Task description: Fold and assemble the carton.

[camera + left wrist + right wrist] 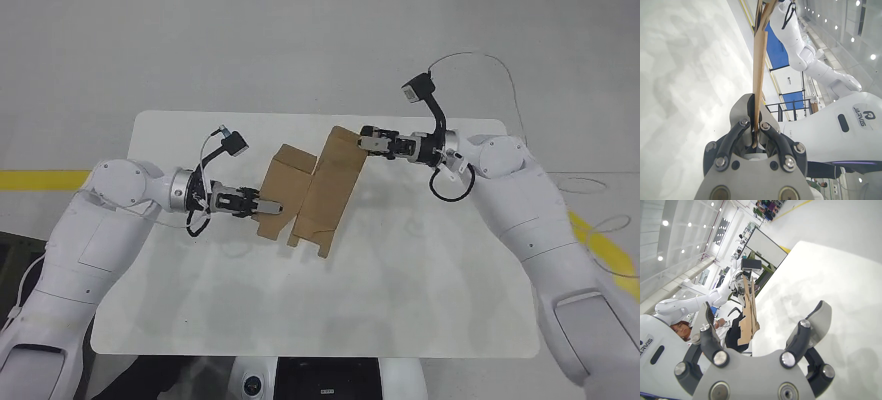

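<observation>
Left gripper is clamped tight on the near edge of the flattened cardboard carton and holds it up over the white table, probably so the panels are free to fold. Right gripper has its jaws wide apart and empty, just short of the carton's far corner, likely staged to take that end.

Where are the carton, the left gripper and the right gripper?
carton [324,185], top view, middle of its flat panel.
left gripper [272,208], top view, fingertips gripping carton edge.
right gripper [763,303], right wrist view, gap between open fingertips.
</observation>
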Controlling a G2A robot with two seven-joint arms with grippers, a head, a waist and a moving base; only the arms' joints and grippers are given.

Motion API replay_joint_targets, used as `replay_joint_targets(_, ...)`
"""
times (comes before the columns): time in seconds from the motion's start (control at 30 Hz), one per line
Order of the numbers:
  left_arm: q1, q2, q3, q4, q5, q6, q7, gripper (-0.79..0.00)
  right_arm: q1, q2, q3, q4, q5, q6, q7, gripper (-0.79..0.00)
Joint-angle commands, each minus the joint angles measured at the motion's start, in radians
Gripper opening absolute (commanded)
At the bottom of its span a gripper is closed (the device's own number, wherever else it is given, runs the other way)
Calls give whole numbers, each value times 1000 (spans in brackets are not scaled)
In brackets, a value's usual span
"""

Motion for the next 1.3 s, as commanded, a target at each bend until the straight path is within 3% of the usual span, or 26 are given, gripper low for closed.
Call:
replay_joint_targets(0.0,0,4,5,2,-3,20,-20,-785,-11,15,-4,-35,25,42,42,0)
replay_joint_targets(0.27,-10,11,40,32,-16,68,-67,-785,-40,64,-36,-124,74,121,122,0)
replay_joint_targets(0.47,-13,15,54,27,-66,85,-84,-785,-25,82,-82,-100,36,85,85,0)
replay_joint_targets(0.93,-11,25,78,-1,-81,81,-80,-785,11,87,-220,-112,110,36,36,0)
replay_joint_targets(0.97,-12,25,79,1,-81,80,-80,-785,14,88,-227,-110,113,33,33,-22)
replay_joint_targets(1.07,-14,26,83,4,-85,78,-78,-785,21,94,-248,-108,119,24,24,-215)
replay_joint_targets(1.13,-16,27,86,7,-86,77,-76,-785,24,97,-262,-114,129,21,21,-400)
replay_joint_targets(1.27,-18,29,91,7,-84,73,-73,-785,33,103,-289,-123,143,15,15,-502)
